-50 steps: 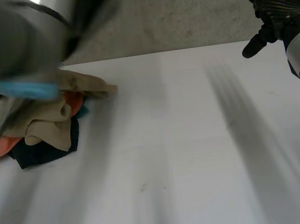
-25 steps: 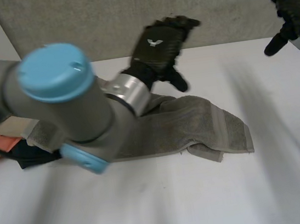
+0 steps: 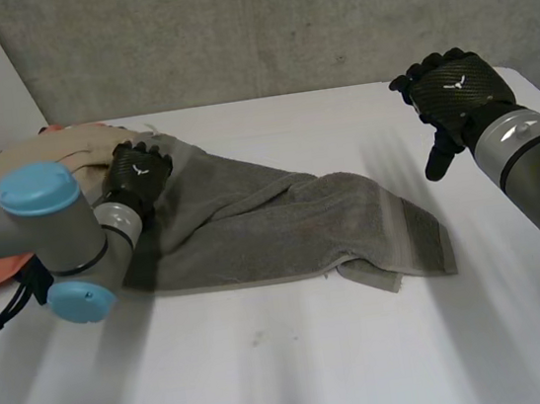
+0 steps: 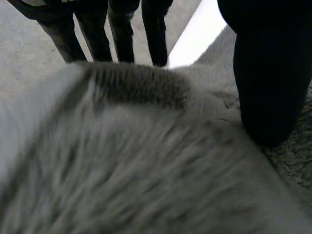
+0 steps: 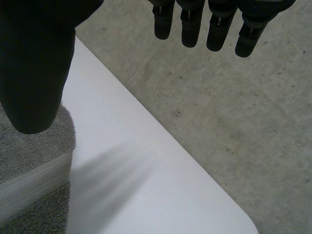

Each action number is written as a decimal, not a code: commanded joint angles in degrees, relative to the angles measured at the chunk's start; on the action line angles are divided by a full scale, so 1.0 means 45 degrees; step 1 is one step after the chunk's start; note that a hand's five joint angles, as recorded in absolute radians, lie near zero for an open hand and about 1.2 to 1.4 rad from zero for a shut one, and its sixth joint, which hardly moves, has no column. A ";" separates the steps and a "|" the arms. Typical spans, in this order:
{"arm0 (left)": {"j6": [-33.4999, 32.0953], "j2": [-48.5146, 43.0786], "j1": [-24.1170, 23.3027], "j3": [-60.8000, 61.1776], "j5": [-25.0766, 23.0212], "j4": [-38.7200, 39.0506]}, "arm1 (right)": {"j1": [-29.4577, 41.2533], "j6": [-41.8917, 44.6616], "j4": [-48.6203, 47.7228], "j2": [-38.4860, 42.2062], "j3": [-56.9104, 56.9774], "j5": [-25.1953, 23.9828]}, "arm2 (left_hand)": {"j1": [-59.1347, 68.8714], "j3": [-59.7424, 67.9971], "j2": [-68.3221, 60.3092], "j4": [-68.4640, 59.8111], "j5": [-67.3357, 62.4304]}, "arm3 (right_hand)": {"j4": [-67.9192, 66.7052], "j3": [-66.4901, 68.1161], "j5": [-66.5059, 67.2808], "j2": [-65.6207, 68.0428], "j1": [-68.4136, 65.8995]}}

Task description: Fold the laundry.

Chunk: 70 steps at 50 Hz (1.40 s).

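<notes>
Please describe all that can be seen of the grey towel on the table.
The grey towel looks like thick terry cloth, with a flat woven band near one short end. It lies crumpled and unfolded across the white table, a corner folded over at the banded end. Its other end reaches the pile of laundry, where the left hand rests on it. The right hand is open above the table, apart from it.

No legible text; white emblems (image 3: 456, 85) on left hand (image 3: 136, 185) and right hand (image 3: 471, 101).
</notes>
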<state>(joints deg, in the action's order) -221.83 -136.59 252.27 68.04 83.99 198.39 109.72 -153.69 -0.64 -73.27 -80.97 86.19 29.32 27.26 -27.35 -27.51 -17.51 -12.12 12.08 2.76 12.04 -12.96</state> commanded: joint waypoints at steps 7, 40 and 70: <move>-0.0747 0.0252 -0.0629 -0.0881 -0.0286 0.0424 | -0.0144 -0.0026 -0.0013 0.0052 0.0004 0.0027 | 1.1263 1.1721 -1.1700 -1.1664 -1.1665 | 0.0471 -0.0462 -0.0614 -0.0454 0.0659; 0.9101 -0.0546 -0.4029 -0.1957 0.1256 -0.1411 | -0.0300 0.0208 0.2094 0.0403 0.0532 0.0340 | 0.2243 0.2701 -0.2680 -0.2644 -0.2646 | 0.0471 -0.0462 -0.0614 -0.0454 0.0659; 0.8865 0.2816 -0.3268 0.3612 0.0984 -0.0826 | -0.0261 -0.0241 -0.2025 0.1594 -0.3864 -0.1262 | 0.2046 0.2503 -0.2482 -0.2446 -0.2448 | -0.4370 0.4378 0.4226 0.4386 -0.4182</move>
<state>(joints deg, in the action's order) -181.87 -120.59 237.48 84.92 89.81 192.98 108.23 -154.33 -5.82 -69.76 -99.46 80.17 37.79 36.83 -36.97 -37.12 -26.97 -26.94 26.77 17.18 26.39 -26.83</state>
